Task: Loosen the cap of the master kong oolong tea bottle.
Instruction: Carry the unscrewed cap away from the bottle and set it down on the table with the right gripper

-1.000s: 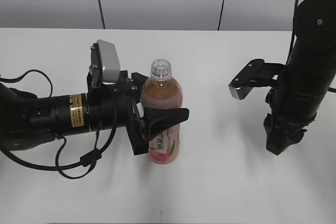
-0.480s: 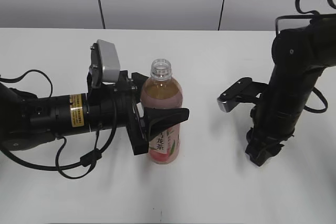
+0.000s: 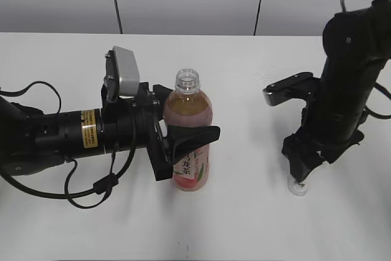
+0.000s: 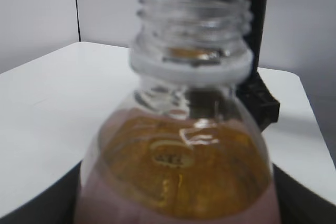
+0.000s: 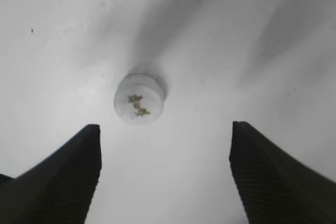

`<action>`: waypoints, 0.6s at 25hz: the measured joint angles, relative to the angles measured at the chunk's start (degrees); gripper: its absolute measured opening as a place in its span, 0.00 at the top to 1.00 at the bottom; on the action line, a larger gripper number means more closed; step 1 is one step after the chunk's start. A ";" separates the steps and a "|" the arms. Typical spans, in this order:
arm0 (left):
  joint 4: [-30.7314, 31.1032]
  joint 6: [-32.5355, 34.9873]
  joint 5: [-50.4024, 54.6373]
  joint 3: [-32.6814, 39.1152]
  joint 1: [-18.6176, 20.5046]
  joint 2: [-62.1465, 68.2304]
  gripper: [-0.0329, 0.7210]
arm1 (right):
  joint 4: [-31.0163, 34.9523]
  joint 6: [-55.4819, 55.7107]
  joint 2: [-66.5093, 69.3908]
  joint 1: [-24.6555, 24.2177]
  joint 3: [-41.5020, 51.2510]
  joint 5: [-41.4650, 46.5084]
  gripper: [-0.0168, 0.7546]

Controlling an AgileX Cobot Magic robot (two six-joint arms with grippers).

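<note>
The master kong oolong tea bottle [image 3: 189,126] stands upright on the white table with its neck open and no cap on it. My left gripper [image 3: 183,145] is shut on the bottle's body; in the left wrist view the bottle [image 4: 178,145] fills the frame. The white cap [image 3: 299,188] lies on the table at the right, logo side up, and shows in the right wrist view [image 5: 139,98]. My right gripper [image 3: 302,166] is open and empty just above the cap, its jaws [image 5: 165,156] apart from it.
The white table [image 3: 244,224] runs to a grey wall behind. The left arm's cables [image 3: 91,194] lie on the table at the left. The right arm [image 3: 345,84] stands tall at the right.
My right arm has moved a little left and down. The cap now lies on the table below the open jaws. The left gripper and bottle have not moved.
</note>
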 joint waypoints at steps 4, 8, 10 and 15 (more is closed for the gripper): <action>0.00 0.00 0.00 0.00 0.00 0.00 0.35 | -2.22 6.52 -6.93 0.00 -0.05 6.51 0.24; 0.00 0.00 0.06 0.00 0.00 0.00 0.35 | -2.47 8.99 -15.66 0.00 -0.05 13.28 0.24; 0.00 0.00 0.06 0.00 0.00 0.00 0.35 | -2.47 9.25 -20.46 0.00 0.65 14.32 0.24; 0.05 0.00 0.11 0.00 0.00 0.00 0.35 | -2.47 9.70 -34.00 0.00 5.68 14.93 0.24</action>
